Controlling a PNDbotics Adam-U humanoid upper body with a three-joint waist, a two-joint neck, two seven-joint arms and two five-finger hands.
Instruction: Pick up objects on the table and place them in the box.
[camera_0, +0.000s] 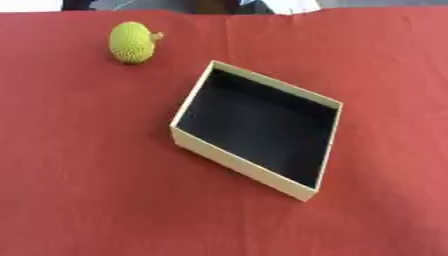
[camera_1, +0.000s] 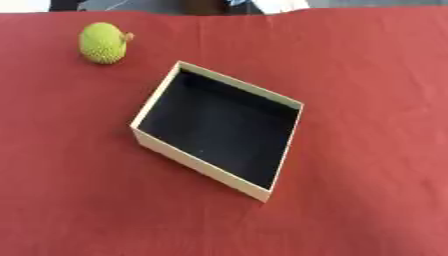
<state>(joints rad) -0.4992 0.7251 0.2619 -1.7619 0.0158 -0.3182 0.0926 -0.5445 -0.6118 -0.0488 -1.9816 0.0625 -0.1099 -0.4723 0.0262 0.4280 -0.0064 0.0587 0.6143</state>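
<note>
A yellow-green bumpy round fruit-like object (camera_0: 132, 42) with a small brown stem lies on the red tablecloth at the far left. A shallow cream box (camera_0: 241, 162) with a dark inside sits turned at an angle near the middle of the table, with nothing visible in it. The object lies apart from the box, up and to the left of its far corner. Neither of my hands shows in either view.
The red cloth (camera_0: 79, 175) covers the whole table, with creases running across it. Along the far edge (camera_1: 262, 6) a few white and dark shapes show beyond the table.
</note>
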